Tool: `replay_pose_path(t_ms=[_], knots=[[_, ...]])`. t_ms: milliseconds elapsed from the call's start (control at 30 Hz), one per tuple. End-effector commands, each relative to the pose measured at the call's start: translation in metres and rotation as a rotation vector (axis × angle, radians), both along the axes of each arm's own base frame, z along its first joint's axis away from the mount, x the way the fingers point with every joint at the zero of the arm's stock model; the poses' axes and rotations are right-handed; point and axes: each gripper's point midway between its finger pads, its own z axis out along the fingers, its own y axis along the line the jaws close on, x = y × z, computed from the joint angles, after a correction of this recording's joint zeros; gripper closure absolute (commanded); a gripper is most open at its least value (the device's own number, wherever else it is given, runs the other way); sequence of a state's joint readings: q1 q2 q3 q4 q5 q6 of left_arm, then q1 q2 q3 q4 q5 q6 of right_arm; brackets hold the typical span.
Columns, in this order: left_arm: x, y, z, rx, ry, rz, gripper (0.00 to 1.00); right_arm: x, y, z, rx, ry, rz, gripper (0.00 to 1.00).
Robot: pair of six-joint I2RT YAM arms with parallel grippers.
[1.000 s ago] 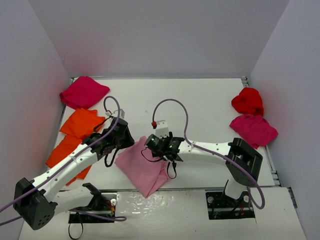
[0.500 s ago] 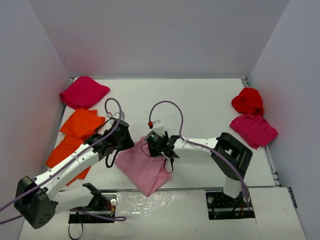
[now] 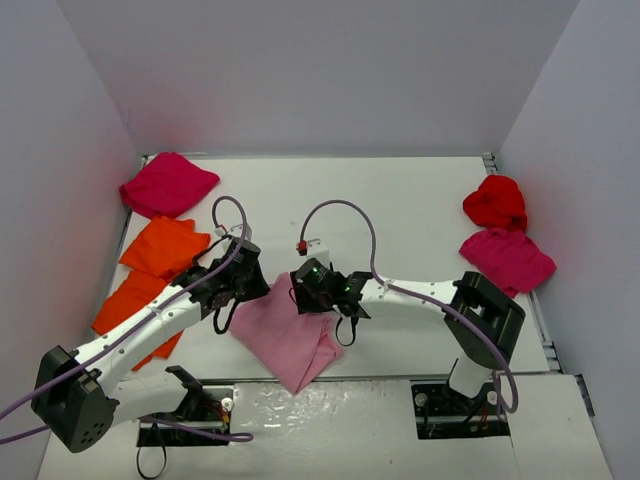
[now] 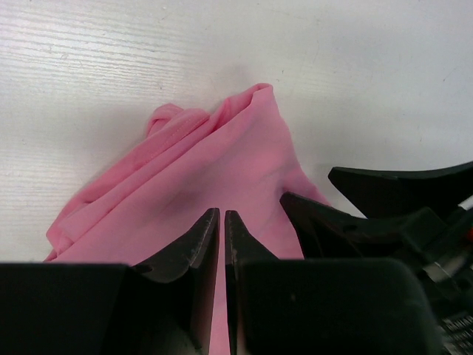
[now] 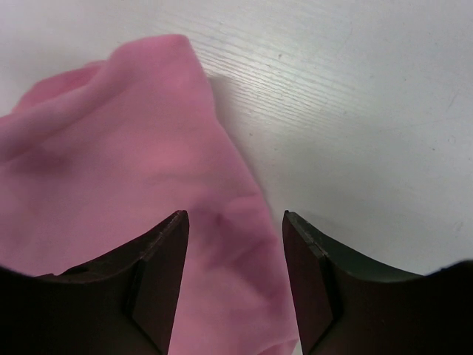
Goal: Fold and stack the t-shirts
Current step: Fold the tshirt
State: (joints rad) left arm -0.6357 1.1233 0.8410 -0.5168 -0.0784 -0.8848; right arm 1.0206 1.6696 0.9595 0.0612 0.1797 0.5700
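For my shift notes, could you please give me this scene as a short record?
Left hand: shut above pink shirt
Right hand: open over pink shirt's edge
Table left: far magenta shirt, orange shirt, nearer orange shirt
Table right: red shirt, near magenta shirt

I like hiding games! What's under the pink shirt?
The pink shirt lies on the white table, which shows beside it. Whatever is right beneath the shirt is covered by the cloth, so I can't tell if anything is hiding there.
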Motion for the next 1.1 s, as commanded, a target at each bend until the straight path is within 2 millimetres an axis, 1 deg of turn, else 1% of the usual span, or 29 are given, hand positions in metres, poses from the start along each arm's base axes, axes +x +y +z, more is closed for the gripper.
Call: replay_pose_path(t_ms=[0,33,133,200,300,367,467,533,600,700,800,900,967,1067], knots=[[0.013,-0.014,0.021,-0.059,-0.061,0.003,0.94,0.013,0.001,0.042,0.133,-0.059,0.003,0.48],[0.013,-0.014,0.022,-0.059,-0.061,0.001,0.94,0.016,-0.006,0.038,0.142,-0.043,-0.007,0.48],[0.013,-0.014,0.022,-0.057,-0.060,0.001,0.94,0.011,-0.014,0.016,0.211,0.063,0.031,0.48],[0.013,-0.015,0.023,-0.058,-0.063,-0.002,0.94,0.020,-0.028,0.001,0.224,0.105,0.000,0.49],[0.012,-0.015,0.023,-0.056,-0.061,-0.002,0.94,0.020,-0.031,-0.014,0.233,0.139,0.028,0.50],[0.012,-0.015,0.023,-0.052,-0.062,0.000,0.94,0.019,-0.024,-0.014,0.255,0.148,0.068,0.50],[0.011,-0.015,0.023,-0.045,-0.058,0.000,0.94,0.020,-0.013,-0.008,0.304,0.148,0.108,0.50],[0.011,-0.014,0.022,-0.037,-0.053,-0.002,0.94,0.024,-0.012,-0.005,0.311,0.145,0.103,0.50],[0.011,-0.013,0.022,-0.034,-0.050,-0.002,0.94,0.025,-0.008,0.003,0.335,0.138,0.114,0.50],[0.012,-0.014,0.023,-0.034,-0.053,-0.001,0.94,0.024,-0.005,0.007,0.360,0.148,0.135,0.50],[0.012,-0.016,0.021,-0.038,-0.047,-0.004,0.94,0.025,-0.007,0.003,0.374,0.162,0.134,0.50],[0.012,-0.017,0.020,-0.039,-0.045,-0.006,0.94,0.016,-0.005,0.001,0.448,0.219,0.169,0.50],[0.012,-0.016,0.019,-0.036,-0.044,-0.004,0.94,0.012,-0.005,-0.008,0.495,0.272,0.188,0.50],[0.012,-0.018,0.018,-0.038,-0.041,-0.009,0.94,0.005,-0.002,-0.028,0.526,0.343,0.205,0.53]])
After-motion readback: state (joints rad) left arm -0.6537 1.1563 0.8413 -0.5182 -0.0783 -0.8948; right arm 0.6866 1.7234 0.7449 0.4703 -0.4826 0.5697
